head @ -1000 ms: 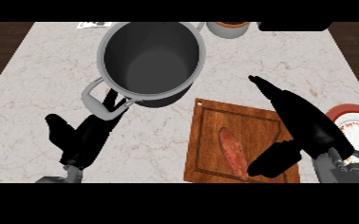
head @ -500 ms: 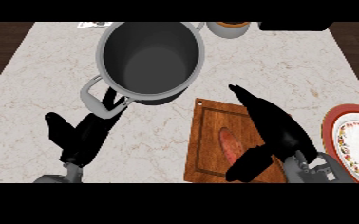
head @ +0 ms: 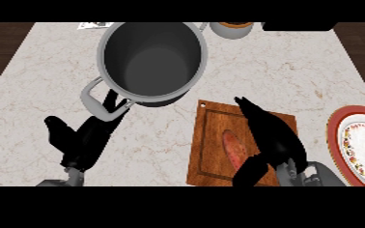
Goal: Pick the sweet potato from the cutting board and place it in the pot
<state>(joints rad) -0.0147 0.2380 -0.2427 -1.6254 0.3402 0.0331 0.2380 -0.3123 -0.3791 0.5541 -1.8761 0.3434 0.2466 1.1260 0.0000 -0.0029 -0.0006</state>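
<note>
Right hand (head: 274,142) open over sweet potato (head: 234,148)

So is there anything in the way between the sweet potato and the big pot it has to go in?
Nothing visible blocks that path. The sweet potato lies on the cutting board, with the right hand right over it. Between the board and the pot there is only bare counter. The left hand sits off to the side, below the pot's handle.

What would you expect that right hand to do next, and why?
Probably lower a little and curl its fingers and thumb round the sweet potato. The right hand is open over the cutting board, fingers beside the sweet potato and thumb near its end, but it holds nothing yet. The pot stands open, up and to the left.
</note>
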